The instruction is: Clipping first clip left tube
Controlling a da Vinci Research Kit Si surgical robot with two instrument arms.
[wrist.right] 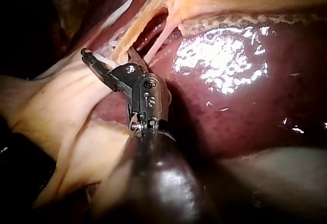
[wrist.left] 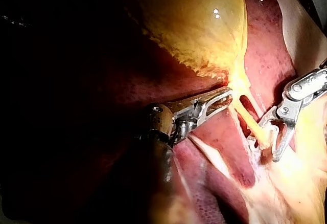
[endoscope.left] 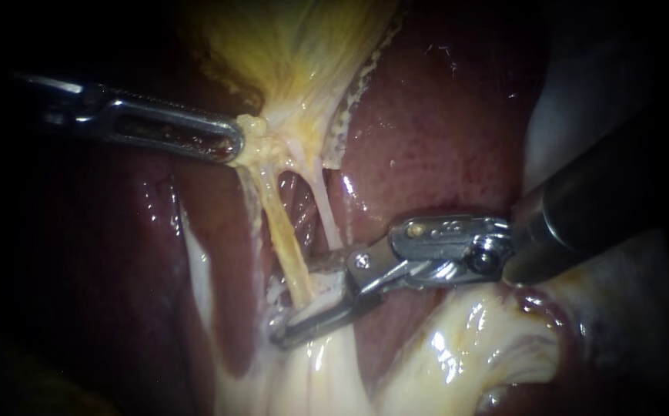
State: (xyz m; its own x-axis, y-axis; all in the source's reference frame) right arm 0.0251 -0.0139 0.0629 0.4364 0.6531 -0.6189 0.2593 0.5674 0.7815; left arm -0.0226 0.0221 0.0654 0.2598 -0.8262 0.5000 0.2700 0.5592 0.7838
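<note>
Glistening liver (endoscope.left: 442,131): dark red, smooth, wet. Gallbladder (endoscope.left: 288,46): yellow, fibrous, tapered to a lumpy neck. Left tube (endoscope.left: 280,223): thin yellowish cord, taut, ran from neck down into fat (endoscope.left: 442,362), pale and glossy. White tube (endoscope.left: 326,212) lay just beside it, thinner. L instrument (endoscope.left: 235,145): slotted steel jaws, approx. level, pinched on gallbladder neck. R instrument (endoscope.left: 296,304): dark shaft, hinged steel tip angled down-left, jaws spread, straddled left tube near its lower end.
</note>
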